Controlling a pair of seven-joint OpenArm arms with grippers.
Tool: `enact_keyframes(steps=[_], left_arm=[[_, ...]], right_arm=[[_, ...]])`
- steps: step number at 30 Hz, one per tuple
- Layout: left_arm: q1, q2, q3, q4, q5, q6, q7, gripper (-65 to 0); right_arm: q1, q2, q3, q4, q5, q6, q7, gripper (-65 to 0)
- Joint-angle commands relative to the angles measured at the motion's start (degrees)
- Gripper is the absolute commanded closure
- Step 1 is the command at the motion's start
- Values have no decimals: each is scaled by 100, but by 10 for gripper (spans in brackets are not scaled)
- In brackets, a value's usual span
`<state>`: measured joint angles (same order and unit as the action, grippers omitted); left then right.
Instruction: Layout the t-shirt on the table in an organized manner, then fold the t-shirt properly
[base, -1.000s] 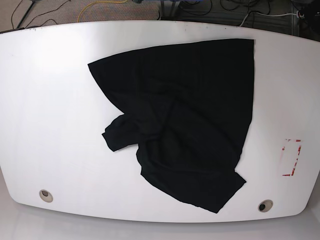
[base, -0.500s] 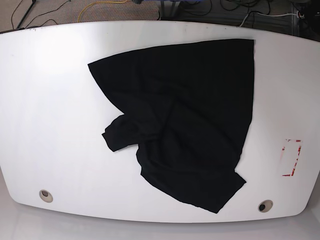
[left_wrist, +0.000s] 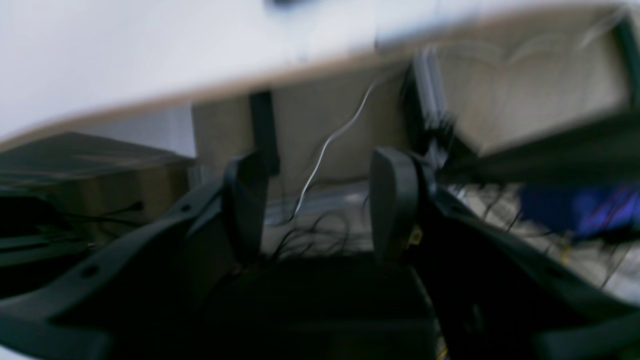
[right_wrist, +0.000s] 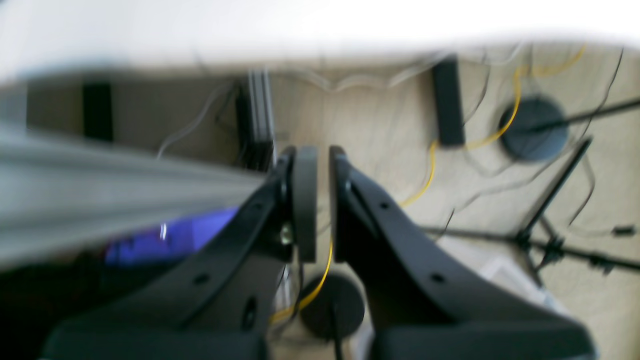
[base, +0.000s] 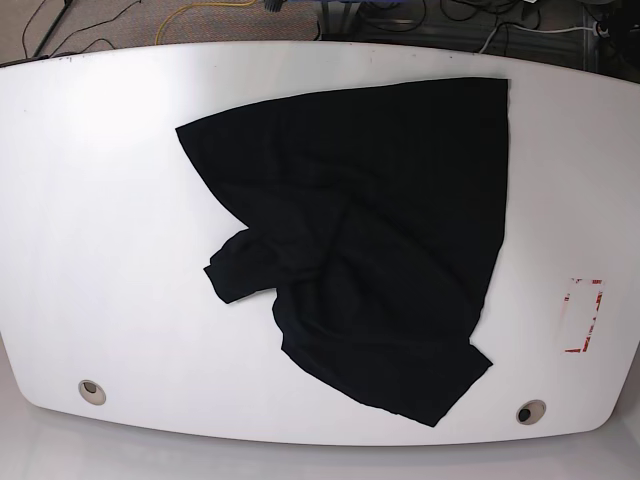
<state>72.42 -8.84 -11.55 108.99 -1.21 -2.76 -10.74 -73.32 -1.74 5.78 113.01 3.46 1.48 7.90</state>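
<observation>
T-shirt of plain black cloth sprawls crumpled across the wide glossy white bench, one sleeve bunched at its near-left edge; I judge nothing is spread or folded yet. Right of the shirt sits a small red-and-white mark. Cabled floor lies beyond. Left claw hangs apart, right claw nearly together, both empty.

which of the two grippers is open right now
The left gripper is open, with a wide gap between its jaws; the right gripper has its jaws nearly together.
</observation>
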Motion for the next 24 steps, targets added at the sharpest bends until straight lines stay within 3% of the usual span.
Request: enact_keyframes(steps=[1,10,18,21,24], left_arm=[[41,-114,-27,147,-120,35,-91,-301],[-293,-184,8,393,-129,35,-64,-319],[-574,-122,8,437,-129,44,-64,-517],[-636,18,8,437,-129,44,-82,-551],[-768,168,17,437,-129,44,-82,-556]], right_arm=[[66,2,15,220,27,6,137,-43],[822,11,15,246,27,6,137,-43],[1437,11,-29,255,-17,15,137,-49],[1604,37,-29,255,-26,15,129,-67],[1807,55,-29,255,-26,15,129,-133]])
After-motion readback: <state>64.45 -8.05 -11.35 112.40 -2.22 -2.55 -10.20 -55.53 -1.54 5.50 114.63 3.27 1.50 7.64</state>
